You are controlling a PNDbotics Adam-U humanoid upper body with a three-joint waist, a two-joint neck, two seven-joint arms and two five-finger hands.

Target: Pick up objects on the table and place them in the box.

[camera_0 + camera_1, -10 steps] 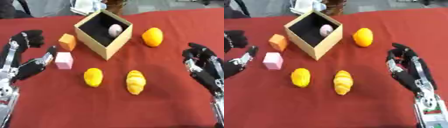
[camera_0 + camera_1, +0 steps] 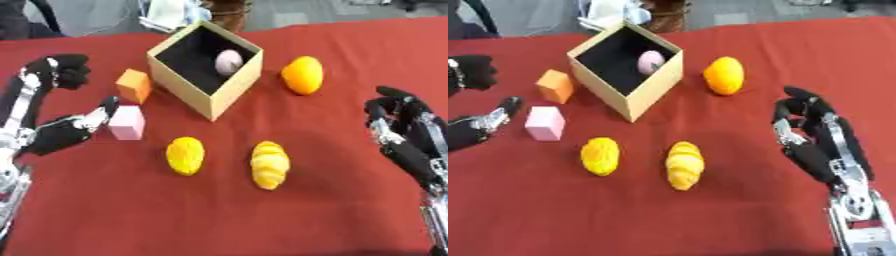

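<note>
An open cardboard box stands at the upper middle of the red table, with a pale pink round thing inside. An orange block lies left of the box and a pink block below that. An orange fruit sits right of the box. In front lie a yellow bumpy fruit and a yellow croissant-like piece. My left hand is at the left, thumb beside the pink block, fingers raised and curled, holding nothing. My right hand rests at the right, fingers relaxed, empty.
White and dark items lie beyond the table's far edge behind the box. Bare red cloth stretches between the croissant piece and my right hand, and along the front.
My left hand has shifted slightly toward the pink block. The objects and right hand stay as they were.
</note>
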